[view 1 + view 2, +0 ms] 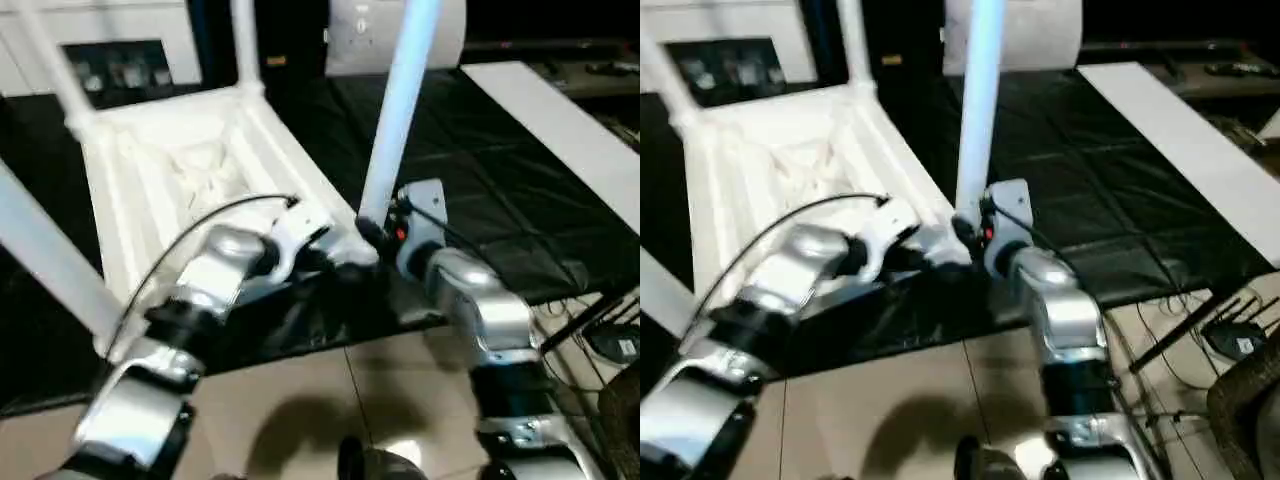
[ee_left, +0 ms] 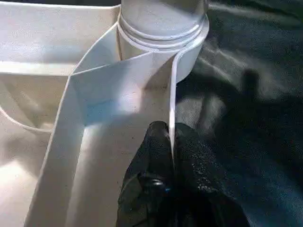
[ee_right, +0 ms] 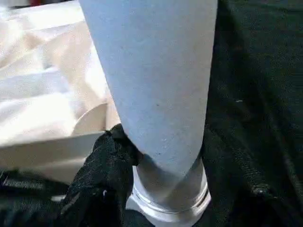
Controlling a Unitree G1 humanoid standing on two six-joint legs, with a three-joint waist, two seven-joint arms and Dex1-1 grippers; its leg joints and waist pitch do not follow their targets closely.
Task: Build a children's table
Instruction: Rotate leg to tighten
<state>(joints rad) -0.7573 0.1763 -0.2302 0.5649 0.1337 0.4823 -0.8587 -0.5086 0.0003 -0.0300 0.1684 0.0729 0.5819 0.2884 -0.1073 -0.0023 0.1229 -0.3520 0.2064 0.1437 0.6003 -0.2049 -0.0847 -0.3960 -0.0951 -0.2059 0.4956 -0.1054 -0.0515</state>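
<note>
The children's table lies upside down on a black mat, its ribbed white top (image 1: 180,160) facing up. Three legs (image 1: 245,40) (image 1: 50,60) (image 1: 50,270) stand in its far and left corners. A fourth leg (image 1: 395,110) rises from the near right corner socket (image 2: 161,28). My left gripper (image 1: 345,255) is shut on the top's thin rim (image 2: 171,118) just beside that socket. My right gripper (image 1: 375,232) is closed around the base of the fourth leg (image 3: 156,85). One black finger (image 3: 104,175) presses its side; the other is on the opposite side.
A flat white board (image 1: 560,130) lies on the black mat (image 1: 480,190) to the right. White cabinets (image 1: 100,40) stand at the back left. Cables and a dark device (image 1: 600,335) lie on the tan floor at the lower right.
</note>
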